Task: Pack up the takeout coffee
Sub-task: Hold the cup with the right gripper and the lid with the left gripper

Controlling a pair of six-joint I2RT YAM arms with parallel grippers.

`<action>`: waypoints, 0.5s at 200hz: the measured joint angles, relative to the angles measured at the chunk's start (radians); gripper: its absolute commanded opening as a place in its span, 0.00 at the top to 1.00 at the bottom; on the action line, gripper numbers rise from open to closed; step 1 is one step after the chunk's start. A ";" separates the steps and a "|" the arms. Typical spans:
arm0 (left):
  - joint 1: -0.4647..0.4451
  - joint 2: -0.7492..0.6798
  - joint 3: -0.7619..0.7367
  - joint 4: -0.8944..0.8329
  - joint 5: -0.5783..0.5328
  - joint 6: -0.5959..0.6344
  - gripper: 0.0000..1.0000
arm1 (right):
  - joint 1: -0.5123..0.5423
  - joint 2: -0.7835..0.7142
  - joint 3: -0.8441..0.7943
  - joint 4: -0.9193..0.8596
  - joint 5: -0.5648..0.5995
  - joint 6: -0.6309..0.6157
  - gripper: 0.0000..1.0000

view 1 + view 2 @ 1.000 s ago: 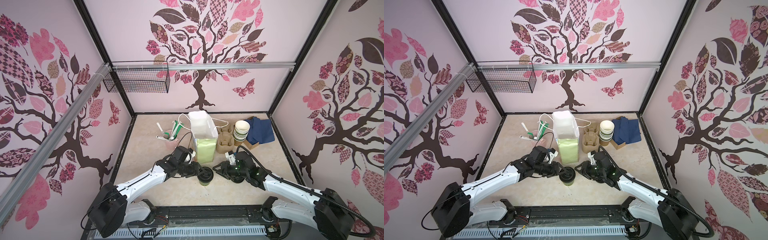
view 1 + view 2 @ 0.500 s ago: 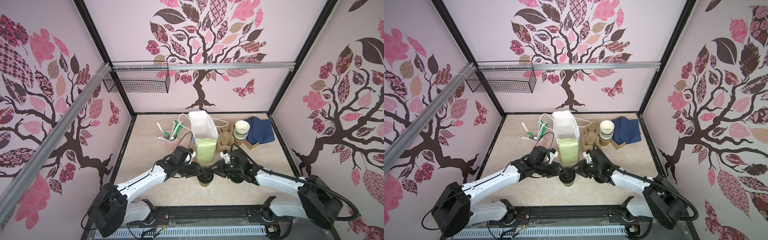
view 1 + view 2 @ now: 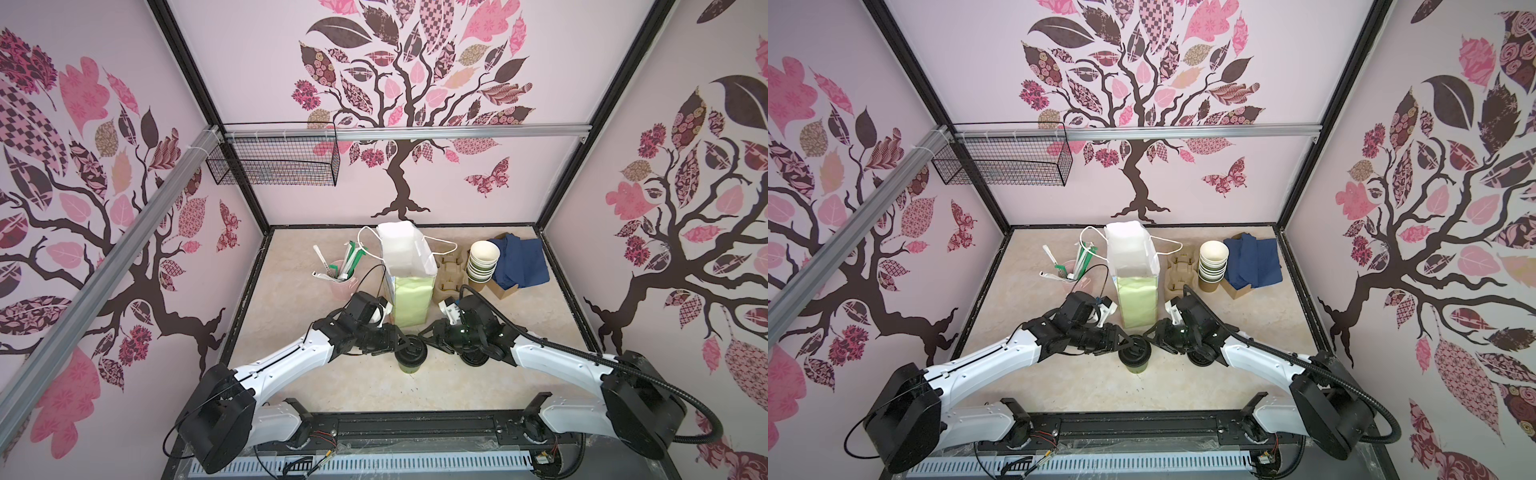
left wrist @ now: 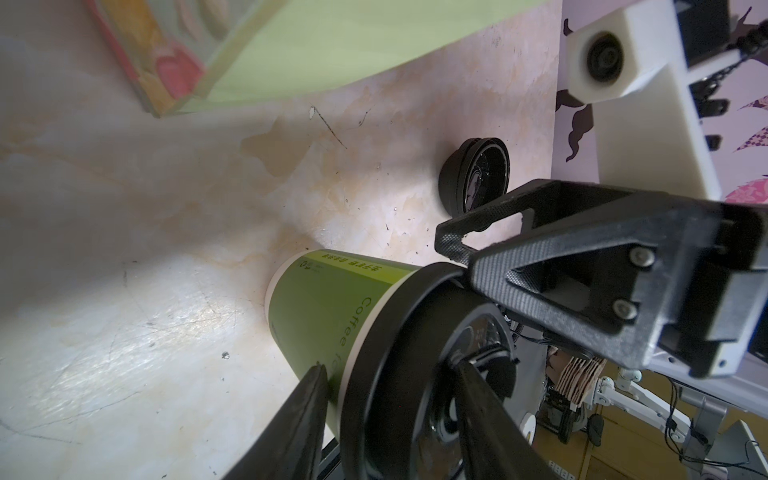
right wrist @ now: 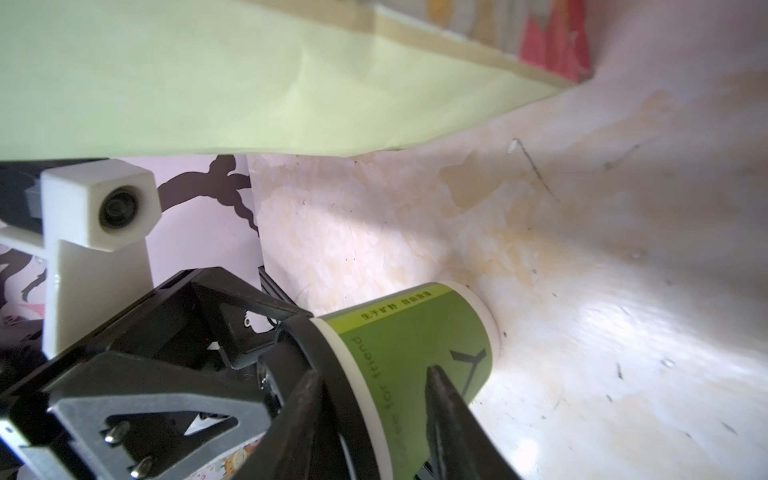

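Since the frame a second ago, the right gripper (image 3: 424,333) is brought in a little further to the lid rim of the takeout coffee (image 3: 410,358). The left gripper (image 3: 402,344) is found where it was, and the takeout coffee is unmoved.

In both top views the takeout coffee is shown upright on the table (image 3: 316,374), just in front of the paper bag (image 3: 409,301) and outside it. It is reached by the left gripper (image 3: 1126,341) from the bag's left side and by the right gripper (image 3: 1149,334) from the bag's right side. Its black lid is met by both.

In the left wrist view the lid rim is taken between the jaws of the left gripper (image 4: 388,365). One finger (image 4: 307,415) is set against the green wall under the rim and the other is laid over the lid top, but the jaws are not yet clamped on the takeout coffee (image 4: 316,311). A loose black lid (image 4: 473,178) is seen on the table, in front of the paper bag (image 4: 332,50) and off to its right.

In the right wrist view the jaws of the right gripper (image 5: 374,372) are held apart astride the rim. A strip of green wall is left bare between the rim and one finger (image 5: 440,399), and no clamping is shown. The paper bag (image 5: 208,83) is seen just behind the takeout coffee (image 5: 415,345).
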 measured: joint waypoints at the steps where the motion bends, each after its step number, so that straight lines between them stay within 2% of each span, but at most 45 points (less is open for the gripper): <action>1: 0.000 0.000 0.000 0.000 0.000 0.000 0.49 | 0.000 -0.003 0.000 -0.003 0.000 -0.001 0.51; 16: 0.000 -0.002 0.000 0.000 -0.002 0.000 0.49 | 0.001 -0.080 -0.006 -0.047 0.023 0.006 0.52; 45: 0.000 -0.002 0.000 0.000 -0.002 0.000 0.49 | 0.002 -0.206 -0.026 -0.052 0.026 0.024 0.61; 100: 0.000 -0.002 0.000 0.000 -0.002 0.000 0.49 | 0.002 -0.212 -0.113 -0.055 -0.077 0.050 0.75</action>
